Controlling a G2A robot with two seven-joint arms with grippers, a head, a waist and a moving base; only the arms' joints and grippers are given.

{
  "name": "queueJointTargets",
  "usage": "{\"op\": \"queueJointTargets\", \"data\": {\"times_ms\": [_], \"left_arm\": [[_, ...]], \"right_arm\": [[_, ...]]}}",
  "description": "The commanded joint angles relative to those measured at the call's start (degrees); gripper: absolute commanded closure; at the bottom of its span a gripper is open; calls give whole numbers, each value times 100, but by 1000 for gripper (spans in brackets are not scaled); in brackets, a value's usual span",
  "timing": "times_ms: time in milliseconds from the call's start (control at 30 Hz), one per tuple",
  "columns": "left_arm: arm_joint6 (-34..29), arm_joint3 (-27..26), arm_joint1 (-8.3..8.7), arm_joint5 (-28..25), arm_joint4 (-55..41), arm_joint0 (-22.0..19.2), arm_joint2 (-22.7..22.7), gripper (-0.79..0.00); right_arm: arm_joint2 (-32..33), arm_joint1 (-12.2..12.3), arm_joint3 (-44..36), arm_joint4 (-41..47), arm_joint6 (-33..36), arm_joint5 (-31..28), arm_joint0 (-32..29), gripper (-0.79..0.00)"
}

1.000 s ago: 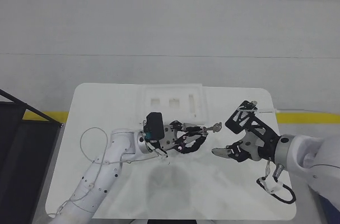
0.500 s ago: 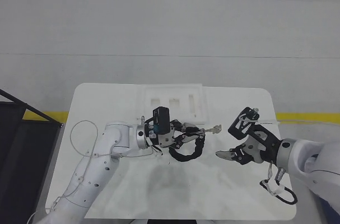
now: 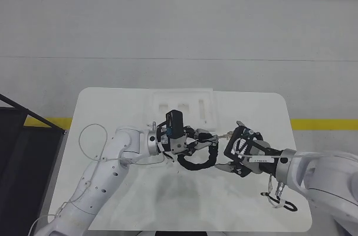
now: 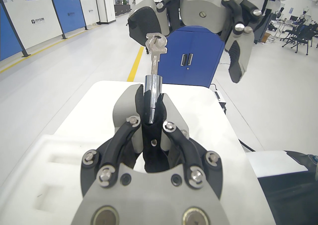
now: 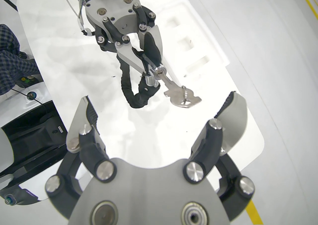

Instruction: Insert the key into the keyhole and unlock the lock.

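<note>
Chrome lock (image 4: 153,84) sits pinched in L gripper (image 4: 151,98), ctr of the left wrist view, w/ key (image 5: 182,99) already in keyhole (image 5: 159,71). Key's long axis points to R gripper (image 5: 160,100); we see its fingers spread, key head between them, not yet pinched.

Pale grey floor (image 3: 179,35), glossy, evenly lit. Yellow line (image 3: 329,124) running across floor behind white rounded-corner table (image 3: 108,112). Black frame (image 3: 13,153) just beside table's edge. In left wrist view: large bright hall, white walls. Blue cabinet (image 4: 196,59) with two doors beyond table's far end. Blue and white barrier panels (image 4: 69,16) on black posts along one side. Office chairs (image 4: 301,37) far off on other side.
</note>
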Motion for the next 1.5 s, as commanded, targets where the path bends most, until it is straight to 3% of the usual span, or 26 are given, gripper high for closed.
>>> {"op": "queueJointTargets", "data": {"times_ms": [0, 533, 800, 1200, 1233, 1267, 1467], "left_arm": [[32, 26, -8, 13, 9, -4, 44, 0], [261, 132, -50, 22, 215, -147, 225, 0], [408, 223, -51, -69, 361, -204, 240, 0], [1, -97, 242, -88, 104, -235, 176, 0], [-51, -124, 274, -88, 55, -240, 190, 0], [-92, -147, 306, -88, -2, -247, 205, 0], [-230, -219, 464, -88, -253, -304, 303, 0]], "right_arm": [[-78, -30, 0, -34, 22, 7, 42, -785], [-460, -256, 0, 170, 288, 5, 368, -785], [-238, -266, 0, 132, 409, 17, 315, -785], [634, -119, 0, -892, 229, -881, -203, -785], [658, -114, 0, -999, 202, -974, -237, -659], [668, -114, 0, -1085, 155, -1040, -271, -585], [549, -141, 0, -1625, -67, -1351, -355, -517]]}}
